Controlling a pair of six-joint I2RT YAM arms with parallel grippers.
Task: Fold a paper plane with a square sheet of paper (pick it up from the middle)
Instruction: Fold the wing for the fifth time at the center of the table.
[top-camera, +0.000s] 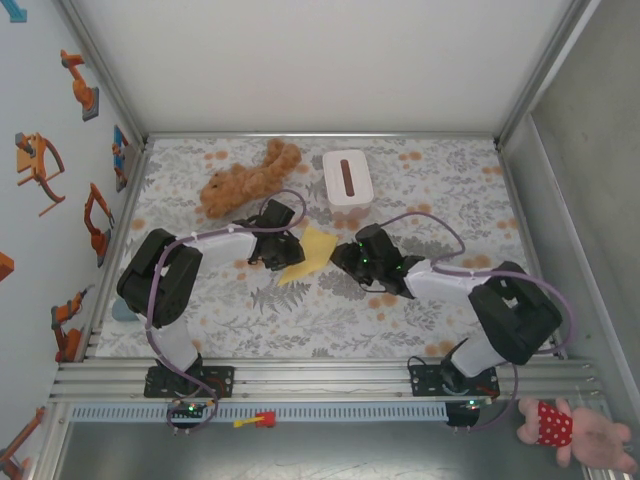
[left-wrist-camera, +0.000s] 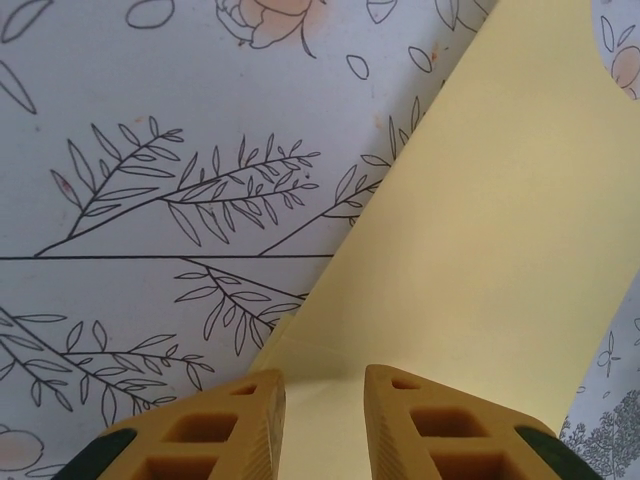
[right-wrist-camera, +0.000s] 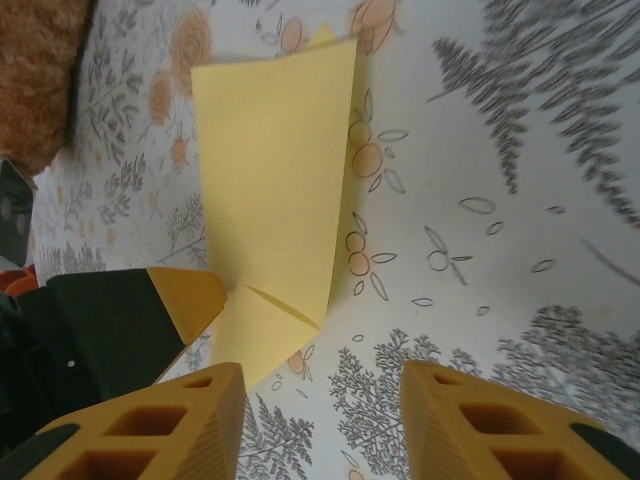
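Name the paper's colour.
The paper is pale yellow, clearest in the right wrist view.

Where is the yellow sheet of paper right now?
In the top view, the yellow sheet of paper lies mid-table between the left gripper and right gripper, nearside of the white box.

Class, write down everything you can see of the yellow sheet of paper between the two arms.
The yellow sheet of paper is thin, plain, pale and matte. It is folded into a long layered shape with sharp creases and a small turned-up corner at one end, one flap seemingly raised off the floral table. The left tool straddles that end, jaws narrowly apart, one fingertip against the paper. The right tool stands open close beside it.
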